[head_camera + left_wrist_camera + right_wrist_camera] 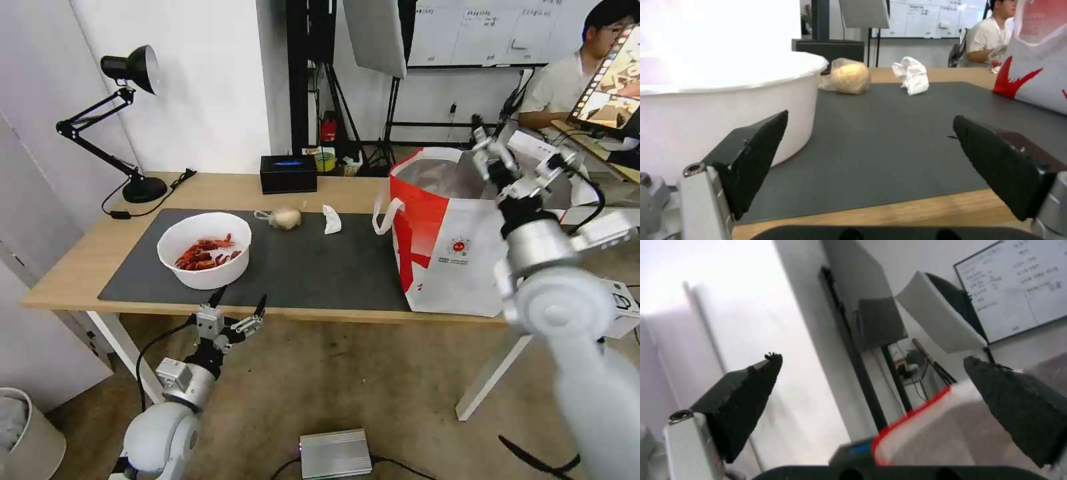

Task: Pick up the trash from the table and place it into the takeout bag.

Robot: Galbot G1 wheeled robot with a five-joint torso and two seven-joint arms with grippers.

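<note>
Above takeout bag (460, 260) rim, right gripper (517, 155) spread, table (80, 263) edge.

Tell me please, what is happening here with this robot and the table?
The robot is clearing trash from the table into the bag. Its left gripper hangs open at the near edge, just in front of the bowl of crayfish shells, holding nothing. Its right gripper is open and empty above the bag's mouth. The small knotted bag and the tissue lie on the mat.
</note>
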